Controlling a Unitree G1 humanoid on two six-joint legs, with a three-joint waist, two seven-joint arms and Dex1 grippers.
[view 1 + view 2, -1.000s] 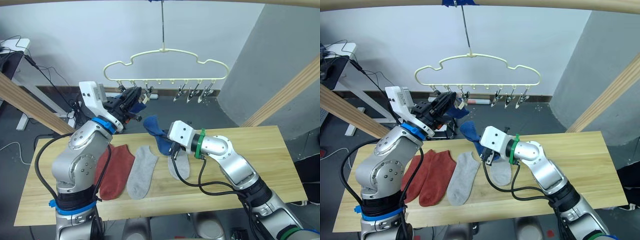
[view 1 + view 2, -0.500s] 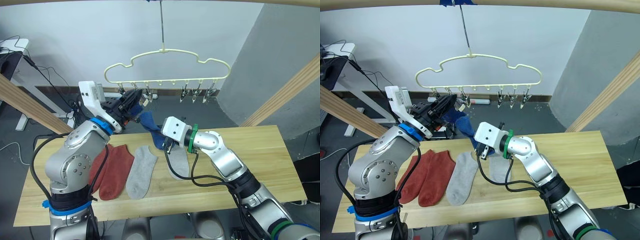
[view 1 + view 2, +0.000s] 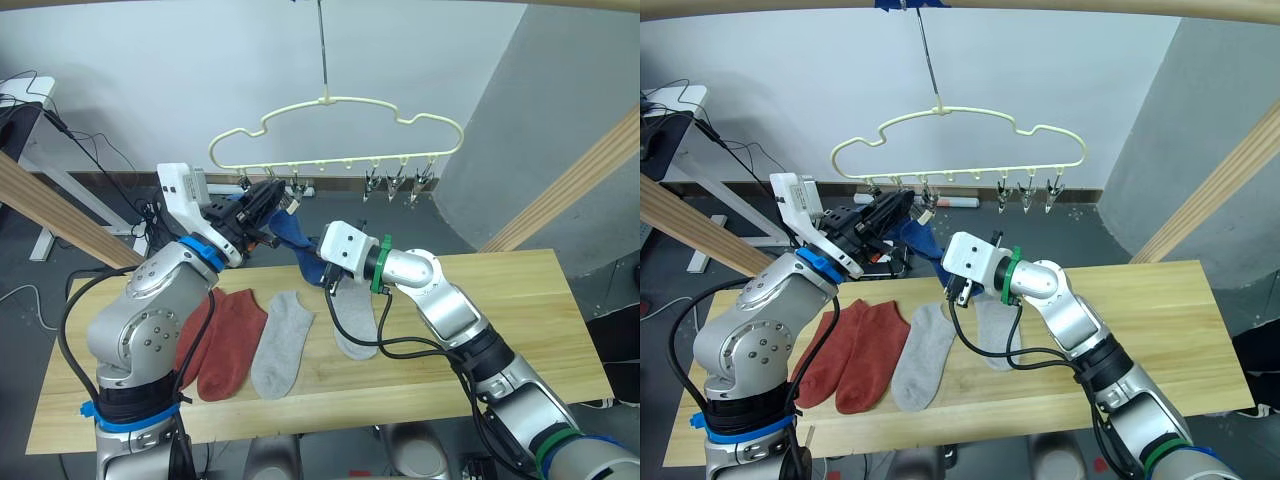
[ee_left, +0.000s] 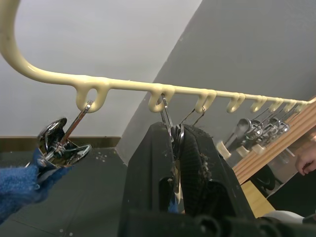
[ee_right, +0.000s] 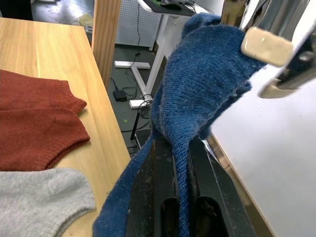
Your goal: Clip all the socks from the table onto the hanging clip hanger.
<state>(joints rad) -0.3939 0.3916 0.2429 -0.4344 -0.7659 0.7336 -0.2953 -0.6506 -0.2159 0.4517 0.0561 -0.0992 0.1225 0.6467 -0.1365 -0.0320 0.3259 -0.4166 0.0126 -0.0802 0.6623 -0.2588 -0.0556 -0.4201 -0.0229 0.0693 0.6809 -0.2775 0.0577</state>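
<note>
The pale yellow clip hanger (image 3: 335, 105) hangs by its hook from the top rail. My left gripper (image 3: 272, 195) is raised to its left clips and shut on one metal clip (image 4: 172, 129). The neighbouring clip (image 4: 59, 148) grips blue sock fabric (image 4: 17, 187). My right gripper (image 3: 320, 275) is shut on a blue sock (image 5: 197, 84) that stretches up to the clips beside the left gripper. On the table (image 3: 520, 320) lie two rust-red socks (image 3: 225, 340) side by side and two light grey socks (image 3: 280, 340), (image 3: 355, 320).
Several free clips (image 3: 395, 182) hang at the hanger's right end. Slanted wooden posts stand at the left (image 3: 50, 210) and right (image 3: 570, 190). A round wooden rail (image 3: 1040, 8) runs overhead. A black cable (image 3: 400, 345) loops from my right arm over the table.
My right gripper has moved slightly left with the blue sock, still below and to the right of the left gripper. The left gripper has stayed at the clips.
</note>
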